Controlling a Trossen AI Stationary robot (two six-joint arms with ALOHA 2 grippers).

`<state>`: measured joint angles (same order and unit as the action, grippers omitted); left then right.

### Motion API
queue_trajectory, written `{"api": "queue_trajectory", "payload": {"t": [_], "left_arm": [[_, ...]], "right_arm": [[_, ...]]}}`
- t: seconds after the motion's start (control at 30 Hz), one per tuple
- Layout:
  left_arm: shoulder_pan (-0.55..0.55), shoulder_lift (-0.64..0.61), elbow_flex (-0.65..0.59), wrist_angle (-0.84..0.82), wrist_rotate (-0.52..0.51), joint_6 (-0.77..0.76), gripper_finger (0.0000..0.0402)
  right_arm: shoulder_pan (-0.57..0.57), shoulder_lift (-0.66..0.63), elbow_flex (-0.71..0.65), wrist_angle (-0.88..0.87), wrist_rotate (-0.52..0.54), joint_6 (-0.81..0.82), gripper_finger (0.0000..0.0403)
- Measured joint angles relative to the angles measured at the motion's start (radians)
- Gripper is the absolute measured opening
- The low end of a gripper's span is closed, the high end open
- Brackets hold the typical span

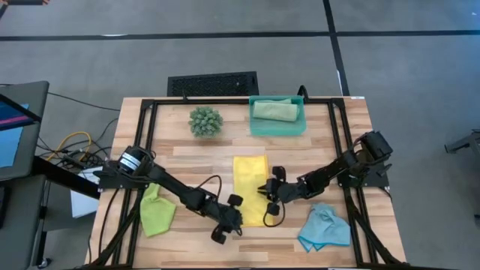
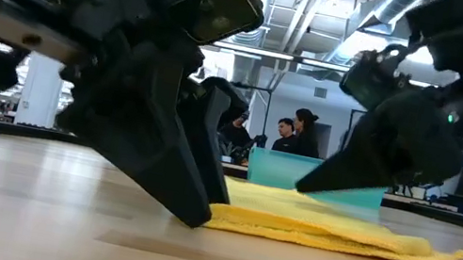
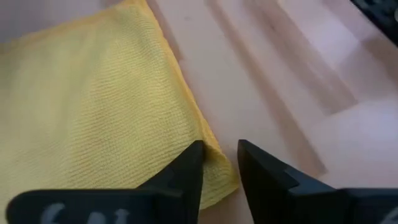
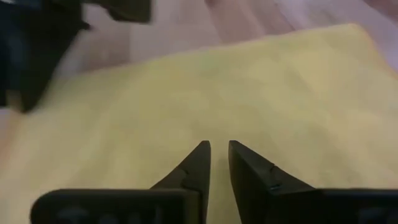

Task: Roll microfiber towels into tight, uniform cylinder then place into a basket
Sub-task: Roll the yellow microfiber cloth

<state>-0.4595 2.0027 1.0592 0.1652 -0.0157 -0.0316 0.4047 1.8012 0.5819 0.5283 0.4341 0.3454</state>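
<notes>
A yellow towel point(image 1: 250, 184), folded into a long strip, lies flat at mid table. My left gripper point(image 1: 237, 219) stands at its near left corner, its fingers closing around the cloth's edge point(image 3: 217, 163). My right gripper point(image 1: 267, 193) is at the towel's right long edge, fingers almost together on the cloth point(image 4: 219, 149). A sage green rolled towel point(image 1: 274, 110) lies in the teal basket point(image 1: 255, 126) at the far side. A lime green towel point(image 1: 156, 212) lies crumpled near left, and a light blue towel point(image 1: 324, 227) near right. My left gripper has the yellow towel's edge point(image 3: 211, 149) between its two fingers, close to the near left corner point(image 3: 229, 190). The fingers slant down from the table's left, their tips at table level point(image 2: 195, 215). The towel lies flat on the table. My right gripper has its fingertips point(image 4: 200, 152) on the yellow towel's top point(image 4: 217, 134), slanting down from the table's right point(image 2: 306, 186). Only a narrow gap with cloth in it shows between them; how much cloth they have I cannot tell. The towel lies flat.
A round spiky green plant ball point(image 1: 205, 121) sits far left of the basket. A black slotted grille point(image 1: 213, 82) lies beyond the table's far edge. A black frame point(image 1: 150, 142) runs round the tabletop. People stand in the room behind point(image 2: 293, 131).
</notes>
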Motion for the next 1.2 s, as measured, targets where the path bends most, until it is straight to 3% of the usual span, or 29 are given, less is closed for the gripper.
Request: {"api": "queue_trajectory", "payload": {"t": [0.23, 0.43, 0.67, 0.87, 1.2], "left_arm": [[-0.056, -0.021, 0.0, -0.005, -0.078, 0.025, 0.0072], [-0.051, -0.021, 0.0, 0.005, -0.106, 0.038, 0.0071], [-0.025, -0.021, 0.0, 0.009, -0.114, 0.005, 0.0071], [-0.032, -0.021, 0.0, 0.009, -0.214, -0.051, 0.0071], [0.002, -0.021, -0.017, 0.01, -0.428, -0.202, 0.0071]], "right_arm": [[0.045, -0.091, 0.0, -0.003, 0.012, -0.014, 0.0067], [0.125, -0.13, 0.0, 0.034, -0.114, -0.094, 0.0085], [0.168, -0.026, 0.047, 0.103, -0.228, -0.13, 0.0146], [0.213, 0.078, 0.147, 0.087, -0.258, -0.223, 0.0189], [0.228, 0.213, 0.293, -0.062, -0.256, -0.249, 0.0192]]}}
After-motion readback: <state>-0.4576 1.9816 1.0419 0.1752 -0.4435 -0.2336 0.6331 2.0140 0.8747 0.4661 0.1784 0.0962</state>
